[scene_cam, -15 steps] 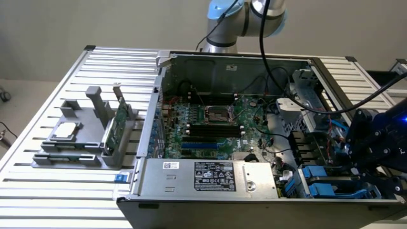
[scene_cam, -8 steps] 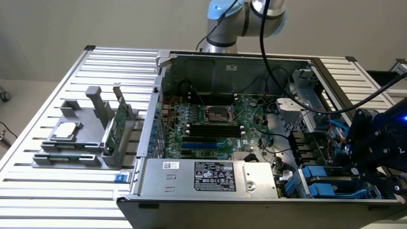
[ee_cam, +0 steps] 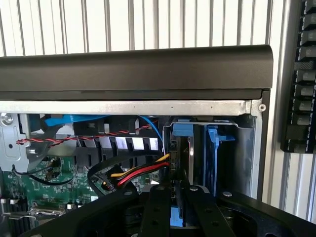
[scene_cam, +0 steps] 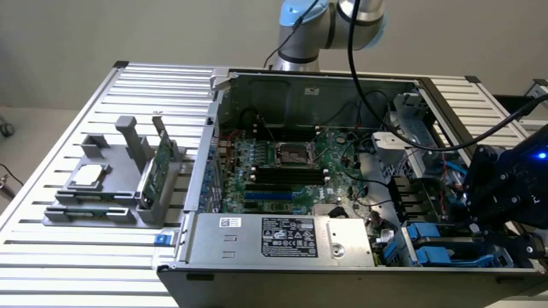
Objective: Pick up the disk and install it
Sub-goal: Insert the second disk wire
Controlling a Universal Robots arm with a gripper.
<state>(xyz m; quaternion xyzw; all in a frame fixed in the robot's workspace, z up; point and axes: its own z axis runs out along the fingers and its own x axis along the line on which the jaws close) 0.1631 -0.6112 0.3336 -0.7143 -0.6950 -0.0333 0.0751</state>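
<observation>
In the exterior view's left part, a grey fixture (scene_cam: pixel 115 186) on the slatted table (scene_cam: pixel 51 269) holds a small silver chip (scene_cam: pixel 90 176) and an upright green circuit card (scene_cam: pixel 154 170), both well apart from the jaws. Further right lies the open computer case (scene_cam: pixel 299 167), with its motherboard (scene_cam: pixel 283 167) and power supply (scene_cam: pixel 278 237). At the exterior view's right, the gripper (scene_cam: pixel 505 199) hangs over the case's drive bay corner, where blue carriers (scene_cam: pixel 437 247) sit. In the wrist view, the gripper's (ee_cam: pixel 177 207) black fingers (ee_cam: pixel 155 210) close in on a blue-edged piece, seemingly the disk (ee_cam: pixel 177 217), held edge-on between them; the jaws appear clenched on it. Ahead of the jaws stands the bay (ee_cam: pixel 197 148) with blue rails, red and yellow cables (ee_cam: pixel 138 173) just beside. Doing this well likely means keeping the disk square to the rails and clear of those cables.
</observation>
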